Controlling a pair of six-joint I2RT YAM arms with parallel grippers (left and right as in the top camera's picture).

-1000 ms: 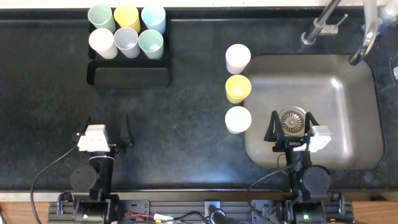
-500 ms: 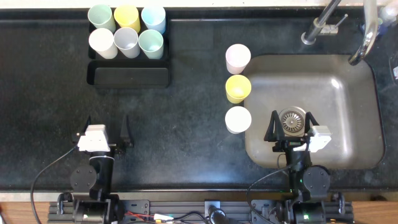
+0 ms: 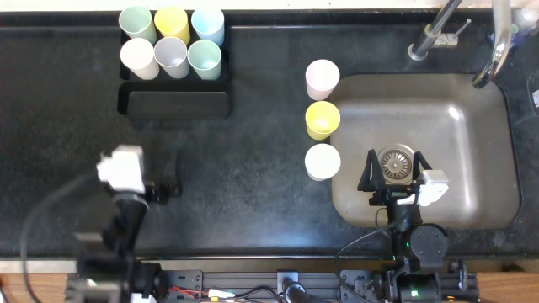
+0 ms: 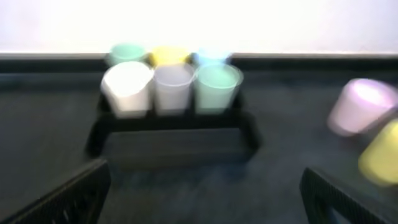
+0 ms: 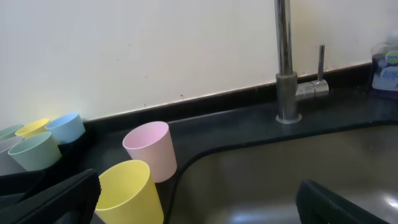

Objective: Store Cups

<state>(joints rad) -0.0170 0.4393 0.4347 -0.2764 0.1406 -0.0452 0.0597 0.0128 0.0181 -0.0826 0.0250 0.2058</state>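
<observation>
Three loose cups stand in a column on the dark counter beside the sink: pink [image 3: 322, 78], yellow [image 3: 322, 119] and white [image 3: 322, 162]. A black rack [image 3: 174, 103] at the back left holds several cups in its two far rows; its front row is bare. My left gripper [image 3: 147, 172] is open near the front left, facing the rack [image 4: 174, 146], with the pink cup [image 4: 360, 106] and yellow cup [image 4: 382, 152] off to one side. My right gripper [image 3: 394, 164] is open over the sink, with the yellow cup [image 5: 129, 193] and pink cup [image 5: 151, 149] ahead of it.
The steel sink [image 3: 472, 126] fills the right side, with a drain under my right gripper. A faucet [image 5: 286, 62] rises at its back edge, with a soap bottle [image 5: 385, 68] beside it. A wall runs behind the counter. Open counter lies between the rack and the loose cups.
My left arm has risen and moved slightly forward, and it is blurred with motion. The right arm and all cups have stayed put.
</observation>
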